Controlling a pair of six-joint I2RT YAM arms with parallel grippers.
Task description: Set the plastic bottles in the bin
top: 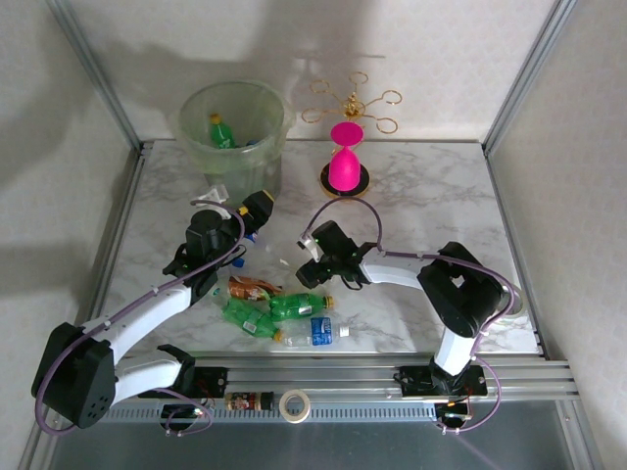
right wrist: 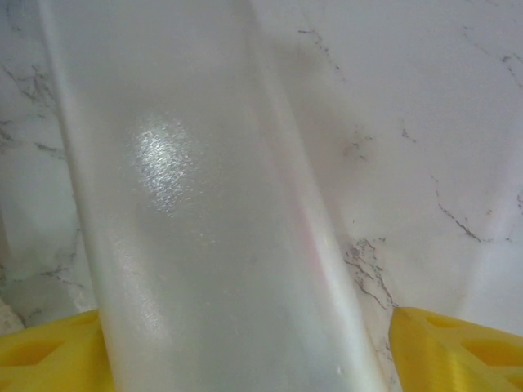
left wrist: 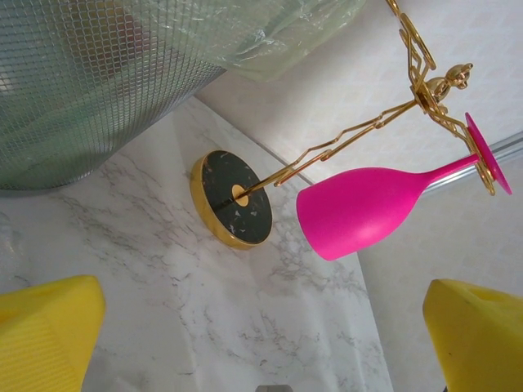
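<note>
Left arm (top: 147, 308) and right arm (top: 397, 269): both are showing white link shells between rounded black joint housings. A purple left cable (top: 41, 403) is running along the left arm and skirting its black shoulder block. A matching right cable (top: 502, 286) is trailing past the right arm's black elbow. Left pincer (top: 251, 210) and right pincer (top: 310, 257) are showing black bodies. Left fingers (left wrist: 45, 335) are showing bright yellow with fine ribbing. Right fingers (right wrist: 453, 343) are showing yellow with moulded recesses.

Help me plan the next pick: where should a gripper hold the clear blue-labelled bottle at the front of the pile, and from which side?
Take the clear bottle across its labelled middle, probably from above: it lies flat, long axis left-right, with a green bottle close behind.
</note>
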